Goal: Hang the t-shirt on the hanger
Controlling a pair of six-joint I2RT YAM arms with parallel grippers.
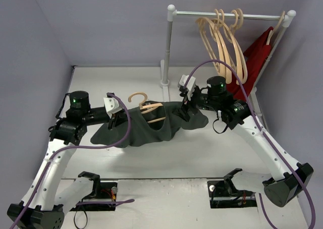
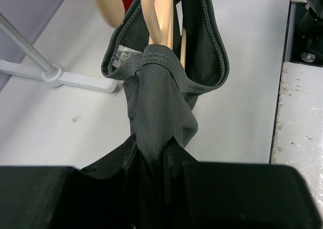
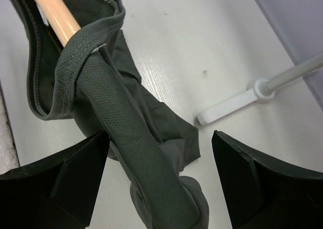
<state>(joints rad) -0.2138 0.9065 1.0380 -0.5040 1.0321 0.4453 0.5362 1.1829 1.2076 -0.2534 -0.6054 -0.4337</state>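
Nearest the lens: left gripper [image 2: 151, 168], jaws clamped on a twisted strip of the t-shirt [image 2: 161, 103] at one shoulder. The cloth runs up from there and loops over an arm of the hanger [image 2: 160, 17], collar gaping beyond. From above, the shirt is slung between the two arms over the tabletop [image 1: 101, 82], with the hanger inside the neck opening and its hook poking out above the collar; the lower cloth looks to reach the tabletop. Nothing grips the hanger itself, it rides in the cloth. On the right gripper [image 3: 159, 158] the jaws stand wide apart. The other shoulder strip passes between them, clamped by neither, and loops over the hanger's end. Far right: rack [image 1: 227, 15] with spare hangers [image 1: 222, 42] and a red garment [image 1: 255, 57]. Risks: only that loop carries the right side, so a tug from the left could slide it off the arm end. The right fingers could snag the strip on pulling out. If the left lets go, hanger and shirt drop in a heap.
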